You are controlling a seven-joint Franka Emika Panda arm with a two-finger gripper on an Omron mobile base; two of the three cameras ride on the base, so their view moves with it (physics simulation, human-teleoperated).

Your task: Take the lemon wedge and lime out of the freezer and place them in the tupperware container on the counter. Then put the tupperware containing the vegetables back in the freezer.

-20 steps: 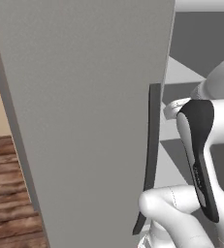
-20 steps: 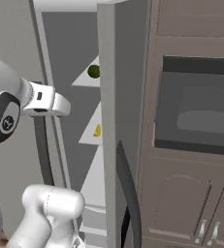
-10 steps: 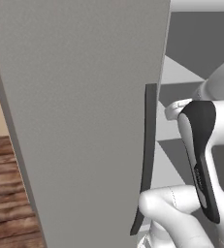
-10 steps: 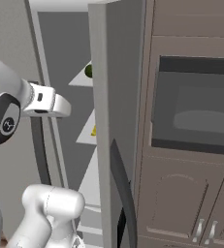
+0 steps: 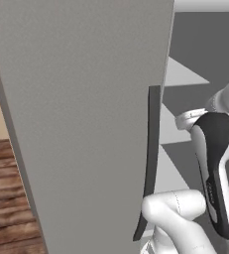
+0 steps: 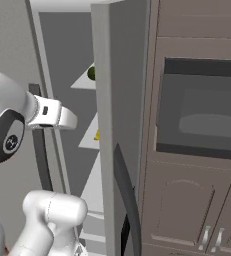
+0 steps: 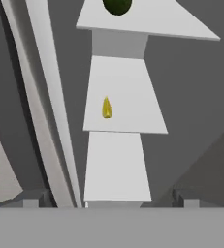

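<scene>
Fingers spread wide, holding nothing; in the hand view just the two small dark tips poke up at the bottom edge, one on each side, rest of them cut off. Gripper (image 7: 111, 203) points into the open freezer (image 7: 191, 106).

Straight ahead in the hand view: the lemon wedge (image 7: 106, 107), a tiny yellow sliver lying on the middle pale shelf (image 7: 125, 97), well apart from the fingers. One shelf above sits the lime (image 7: 117, 6), dark green, top half cut off by the frame edge. A third shelf below is bare.

Right base view: the lime (image 6: 92, 73) is half hidden behind the edge of the open right door (image 6: 119, 120), a small green bump on the upper shelf. The lemon wedge (image 6: 96, 135) shows as a faint yellow speck at the door edge, hard to make out. The arm's wrist reaches in from the left; the fingers themselves are hidden behind the hand's own body. The door's dark bar handle (image 6: 128, 200) curves down its front. Brown cabinets and a built-in oven (image 6: 202, 112) stand to the right.

Left base view: the big grey left door (image 5: 86, 119) blocks most of the inside; its dark handle (image 5: 150, 158) runs down its edge. Shelf slivers are visible beyond. Wood floor (image 5: 7, 198) lower left.
</scene>
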